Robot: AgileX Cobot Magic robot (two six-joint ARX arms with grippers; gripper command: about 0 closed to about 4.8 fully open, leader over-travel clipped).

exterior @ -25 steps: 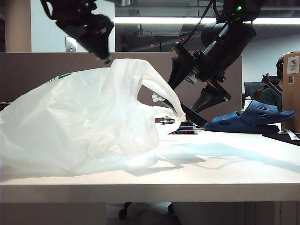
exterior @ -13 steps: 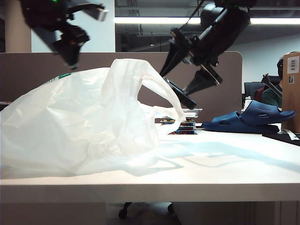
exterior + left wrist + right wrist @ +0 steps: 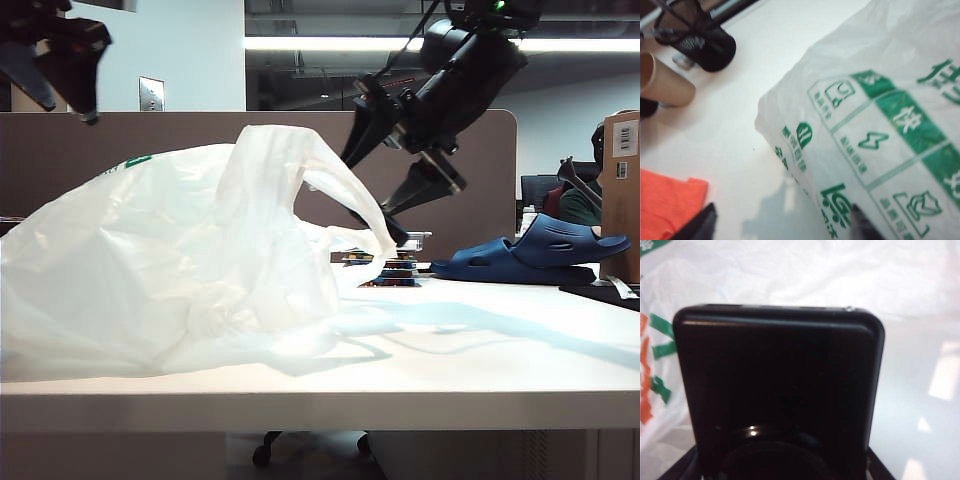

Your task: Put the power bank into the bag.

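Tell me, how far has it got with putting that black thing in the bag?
Done: the right gripper has lifted the power bank off the table and holds it beside the bag handle. In hand: bringing it to the opening. Left: dropping it inside. The left gripper hangs open above the bag, holding nothing.

left tool (image 3: 782, 225) raised, parted, right tool (image 3: 385, 205) gripping

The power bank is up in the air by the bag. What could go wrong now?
1. The right gripper holds the power bank above the table; if it slips, it could fall outside the bag.
2. The bag's loop handle sags across the mouth, so the power bank may snag it or push the bag shut.
3. The left gripper hovers over the bag, gripping nothing, so nothing keeps the mouth open.
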